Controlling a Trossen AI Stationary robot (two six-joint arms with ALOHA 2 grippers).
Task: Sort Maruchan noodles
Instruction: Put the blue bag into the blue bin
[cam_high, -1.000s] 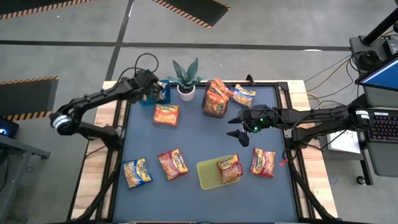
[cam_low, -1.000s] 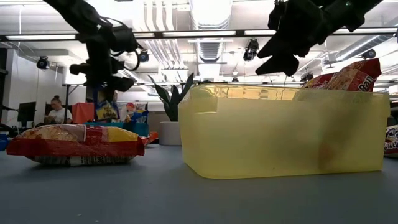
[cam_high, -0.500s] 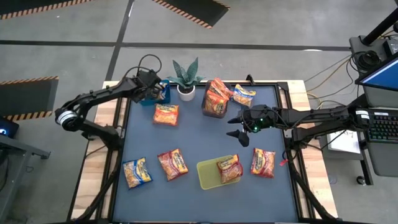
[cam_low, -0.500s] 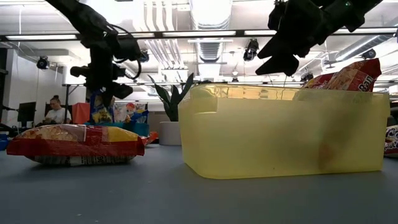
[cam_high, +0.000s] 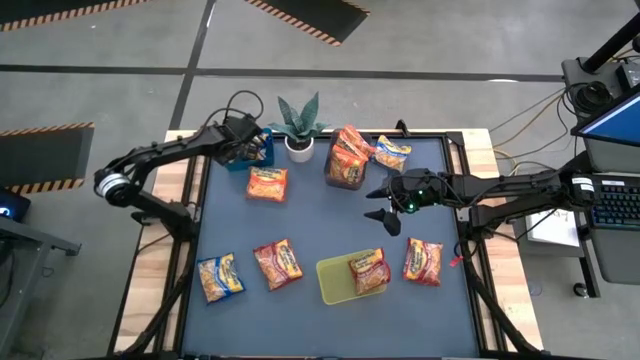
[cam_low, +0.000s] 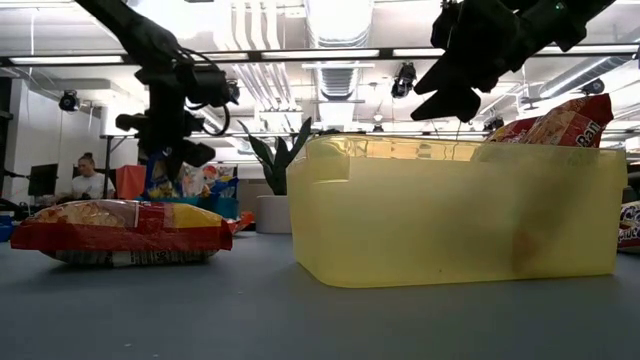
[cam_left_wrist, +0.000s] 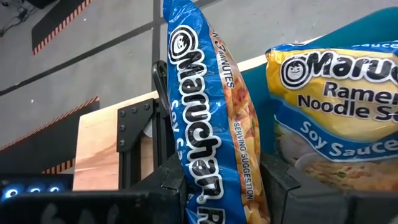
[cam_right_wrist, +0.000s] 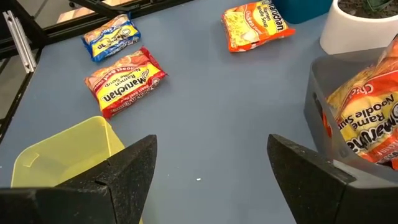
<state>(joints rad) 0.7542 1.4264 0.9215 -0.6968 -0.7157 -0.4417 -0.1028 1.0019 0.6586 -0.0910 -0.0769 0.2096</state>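
Gripping a blue packet (cam_left_wrist: 211, 124) upright, long axis vertical, the left gripper (cam_high: 250, 148) hangs above the blue bin (cam_high: 240, 161) at the counter's (cam_high: 320, 215) far-left corner. The right gripper (cam_high: 382, 205) hovers mid-counter, fingers spread, holding nothing. Other packets lie flat on the dark counter; concrete floor surrounds it.

Your left gripper (cam_left_wrist: 217, 186) pinches a blue-and-yellow Maruchan packet (cam_left_wrist: 208, 106) edge-on between its dark fingers (cam_left_wrist: 283, 183). Just beside it you see a second soy sauce packet (cam_left_wrist: 339, 106) lying in the blue bin (cam_left_wrist: 379, 28).
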